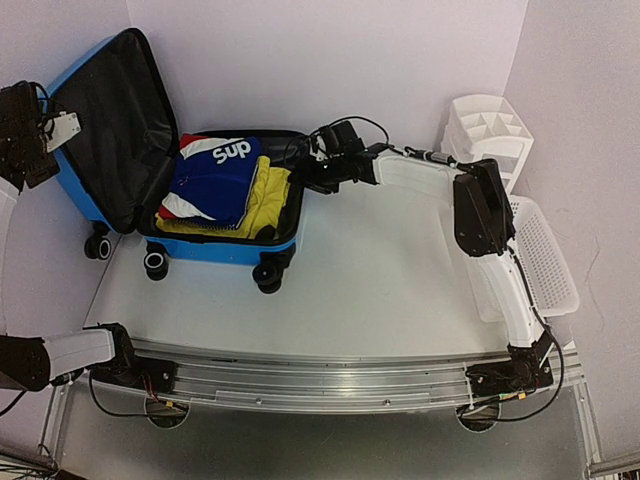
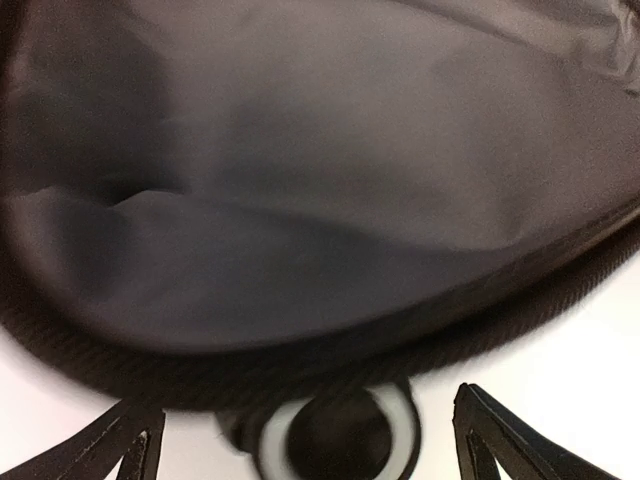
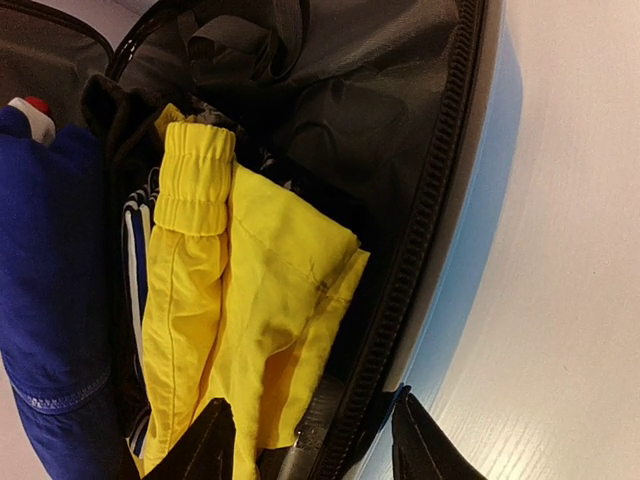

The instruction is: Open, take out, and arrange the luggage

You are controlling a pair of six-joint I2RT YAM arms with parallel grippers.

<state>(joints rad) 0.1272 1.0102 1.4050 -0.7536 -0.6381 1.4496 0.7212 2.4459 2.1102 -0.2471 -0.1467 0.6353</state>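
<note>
Top view: the luggage (image 1: 225, 247) lay open on the table (image 1: 380, 290). Its lid stood up toward the left gripper (image 1: 45, 135), which sat just beside the lid's outer shell. The right gripper (image 1: 318, 170) hung at the tub's right rim, with the clothes just past its tips. A white slatted basket (image 1: 545, 260) sat well apart, back by that arm's elbow, and a white organiser (image 1: 490, 130) sat near it. Pale walls closed in tight, and the tabletop was smooth and pale.

Left wrist: the fingers were spread wide with nothing between them. Black lining (image 2: 300, 200) filled the view ahead, and a wheel (image 2: 340, 440) showed just beyond the tips. The frame was blurred.

Right wrist: the jaws were partly apart and empty, straddling the zip band (image 3: 420, 220). The yellow shorts (image 3: 250, 310) lay straight ahead, with a blue garment (image 3: 50, 300) to their left.

My read: opening looked done, unloading next. Move the right tips inward off the rim, drop onto the yellow waistband, pinch and lift straight up clear of the zip. The table looked slick, so a snag could drag the case.
</note>
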